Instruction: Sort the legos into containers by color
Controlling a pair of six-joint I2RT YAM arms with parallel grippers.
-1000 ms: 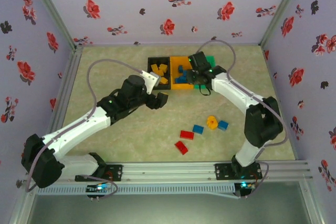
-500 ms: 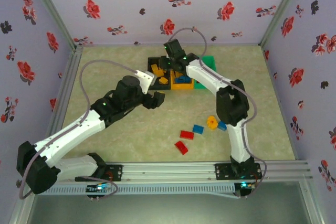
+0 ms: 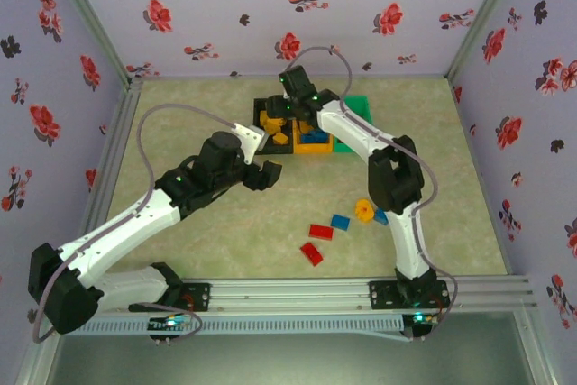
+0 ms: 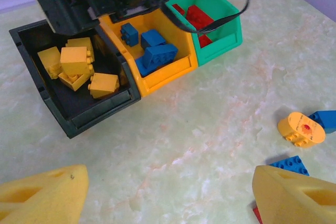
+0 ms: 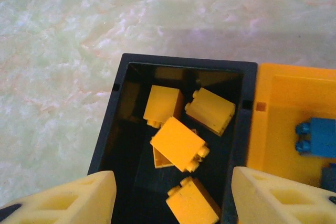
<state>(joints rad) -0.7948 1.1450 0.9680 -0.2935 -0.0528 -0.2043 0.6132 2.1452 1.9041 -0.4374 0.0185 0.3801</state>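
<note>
The worktop (image 3: pixel 180 123) carries three touching bins at its 12 o'clock edge: black bin (image 4: pixel 100 114), orange bin (image 4: pixel 168 74) at its 3 o'clock, green bin (image 4: pixel 223 43) last. The right tool (image 5: pixel 172 200) hangs over the black bin, jaws parted, gripping nothing. The left tool (image 4: pixel 168 195), at the bins' 7 o'clock, gapes wide and empty. Yellow bricks (image 5: pixel 181 142) lie in the black bin, blue bricks (image 4: pixel 155 51) in the orange, red bricks (image 4: pixel 199 17) in the green. Loose bricks (image 3: pixel 340 221) of all three colours lie at the worktop's 5 o'clock.

Left arm stretched forward toward bench centre; left gripper (image 4: pixel 170 174) tilted down, jaws wide apart, empty. Right arm bent sharply, reaching forward-left; right gripper (image 5: pixel 173 172) pointing down, jaws parted, holding nothing.
</note>
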